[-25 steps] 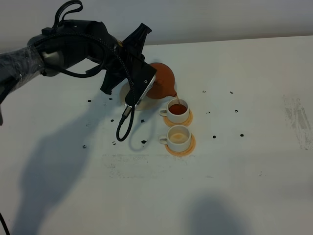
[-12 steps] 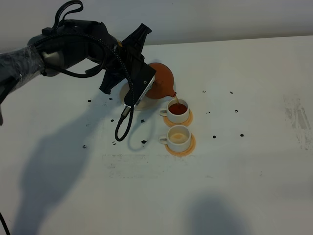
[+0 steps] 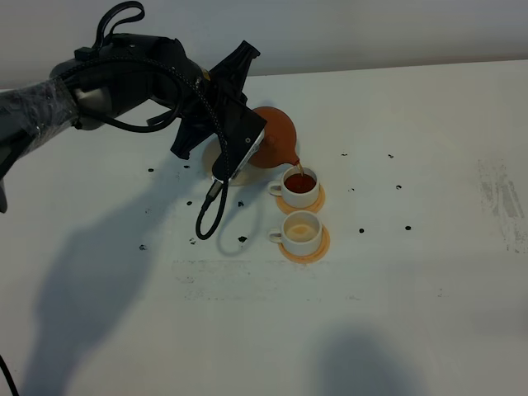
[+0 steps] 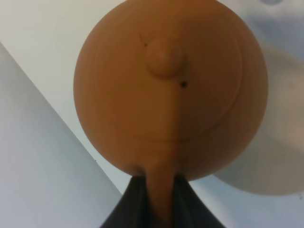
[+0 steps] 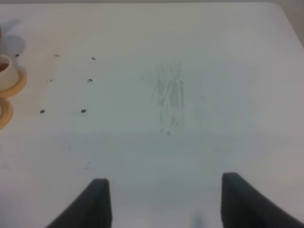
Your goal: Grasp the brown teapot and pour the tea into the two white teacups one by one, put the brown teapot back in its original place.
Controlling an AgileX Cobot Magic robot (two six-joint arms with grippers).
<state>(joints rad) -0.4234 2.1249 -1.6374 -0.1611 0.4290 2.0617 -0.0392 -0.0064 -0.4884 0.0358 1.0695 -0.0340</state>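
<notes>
Exterior high view is showing the pouring step. The left gripper (image 4: pixel 159 183) is squeezing the loop handle of the brown teapot (image 3: pixel 276 136) and holding it up, tipped, with the spout just over the far teacup (image 3: pixel 299 186). A thin line of tea is falling into that cup, and it is looking dark and nearly full. The near teacup (image 3: pixel 301 232) is showing a pale inside, so I think it is waiting for its turn. Both cups are sitting on orange coasters (image 3: pixel 322 246). The beige coaster (image 3: pixel 209 158) is lying under the arm, bare.

Next, I think the pot needs tipping back up, sliding over the near cup, then tipping gently again.

The right gripper (image 5: pixel 166 199) is hanging spread apart with nothing in it, well away from the cups.

No words or labels are showing anywhere.
</notes>
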